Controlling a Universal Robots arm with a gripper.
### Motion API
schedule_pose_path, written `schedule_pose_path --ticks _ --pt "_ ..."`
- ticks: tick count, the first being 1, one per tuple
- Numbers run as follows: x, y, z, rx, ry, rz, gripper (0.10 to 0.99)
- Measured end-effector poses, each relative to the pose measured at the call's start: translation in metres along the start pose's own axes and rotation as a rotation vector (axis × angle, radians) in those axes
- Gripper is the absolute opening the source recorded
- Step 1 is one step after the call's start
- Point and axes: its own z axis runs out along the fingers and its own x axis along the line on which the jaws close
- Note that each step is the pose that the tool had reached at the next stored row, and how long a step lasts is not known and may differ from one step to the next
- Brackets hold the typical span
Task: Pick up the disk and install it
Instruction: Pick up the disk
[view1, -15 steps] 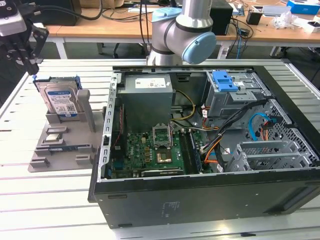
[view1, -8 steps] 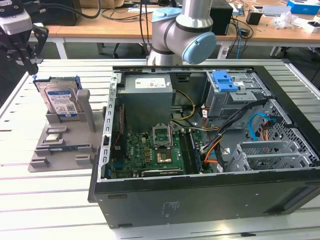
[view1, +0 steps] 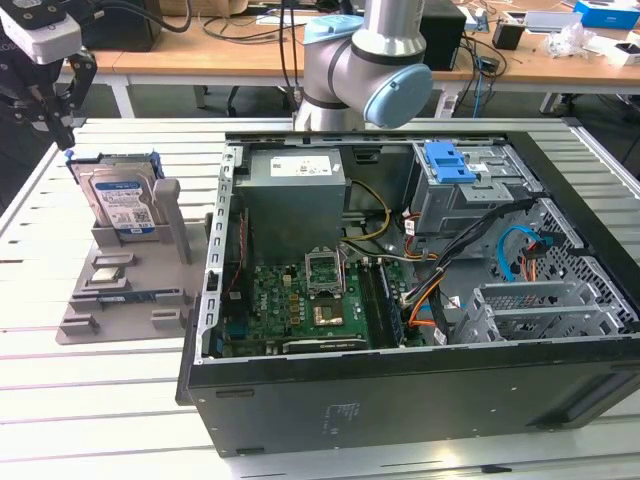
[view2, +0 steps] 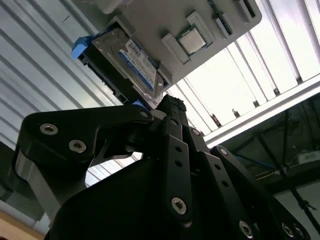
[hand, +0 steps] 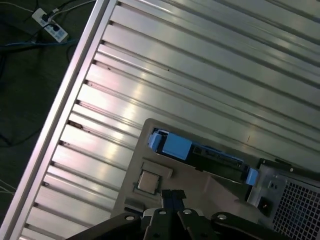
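**End Effector Closed and Empty; Disk Standing in Its Holder**

**1. End effector.** The end effector hangs above the far corner of the bench, on the exterior view's left. In both wrist views its black fingers are drawn together at the tips, with nothing clamped between them. It touches no part.

**2. Disk.** The disk is near the end effector but apart from it. It stands upright on edge in a slot at the far end of a grey holder. The holder lies flat on the bench, close to the edge on the exterior view's left.

- The exterior view and the second wrist view show the disk's white-and-blue label face.
- The first wrist view shows the disk edge-on: only the blue carrier and the dark narrow side.

**3. Holder contents.** A small square silver chip sits in a recess of the holder, beside the disk.

**4. Computer case.** In the exterior view an open computer case lies on the bench just beside the holder. Inside it are:

- a green motherboard;
- a blue latch on the drive cage near the case's far wall.

The first wrist view catches only one meshed corner of the case.

**5. Surroundings.**

- The arm rises behind the case at the bench's far edge.
- The first wrist view shows a power strip on the floor beyond the bench edge.
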Motion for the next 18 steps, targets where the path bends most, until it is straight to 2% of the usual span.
schedule_pose_path --ticks 4,18 --pt "0.0000 0.0000 0.0000 -0.002 0.0029 -0.091 0.106" --pt "0.0000 0.0000 0.0000 -0.008 0.0110 -0.340 0.106"
